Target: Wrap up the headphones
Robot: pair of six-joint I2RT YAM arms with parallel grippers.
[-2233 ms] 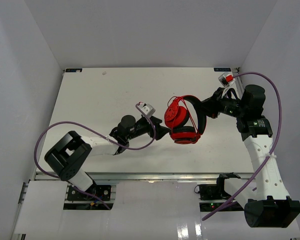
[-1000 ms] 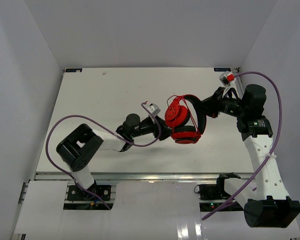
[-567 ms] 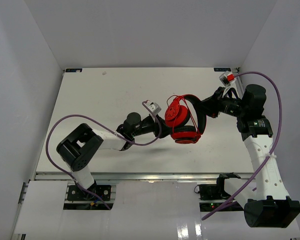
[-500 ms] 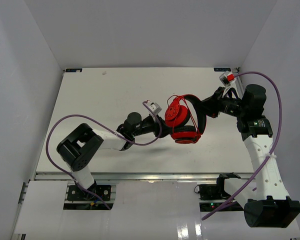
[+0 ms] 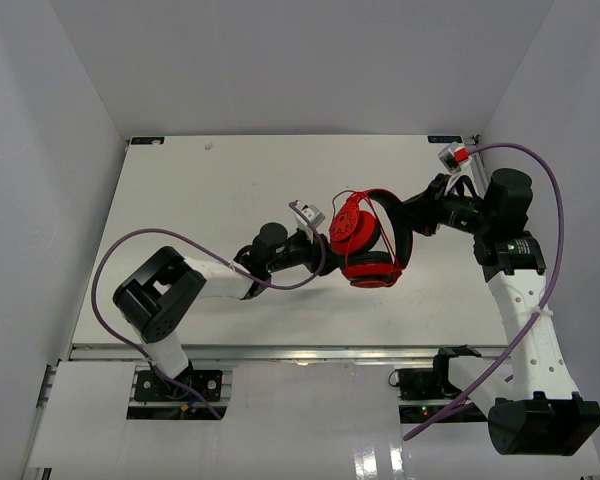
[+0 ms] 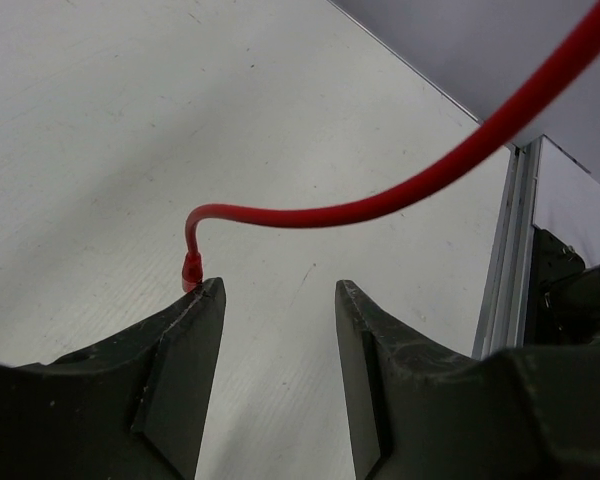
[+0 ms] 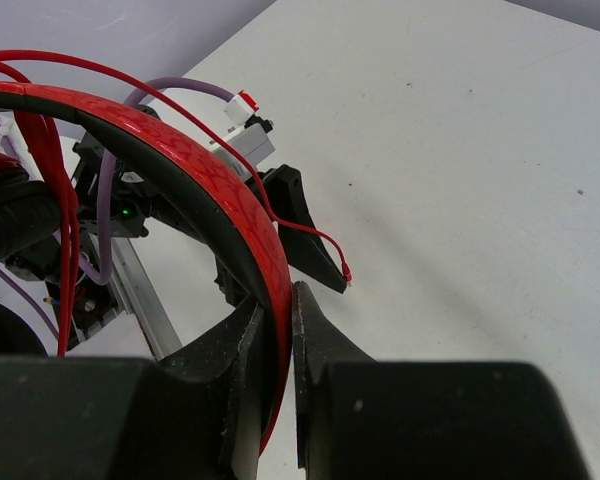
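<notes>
The red headphones (image 5: 360,238) are held above the white table, with the thin red cable wound in loops over the black headband. My right gripper (image 5: 412,222) is shut on the red-and-black headband (image 7: 185,150), which is pinched between its fingers in the right wrist view (image 7: 278,300). My left gripper (image 5: 325,250) is open and empty just left of the earcups. In the left wrist view the red cable (image 6: 380,195) arcs in front of the open gripper (image 6: 280,292). The cable's plug end (image 6: 191,268) hangs beside the left fingertip and is not gripped.
The white table (image 5: 200,190) spreads left and behind the headphones. Purple robot cables loop beside the left arm (image 5: 160,243) and the right arm (image 5: 545,195). A metal rail (image 6: 515,250) runs along the table's near edge. Grey walls close in on three sides.
My left arm has moved right and brought its open gripper closer to the headphones. The right arm and the headphones have stayed still.
</notes>
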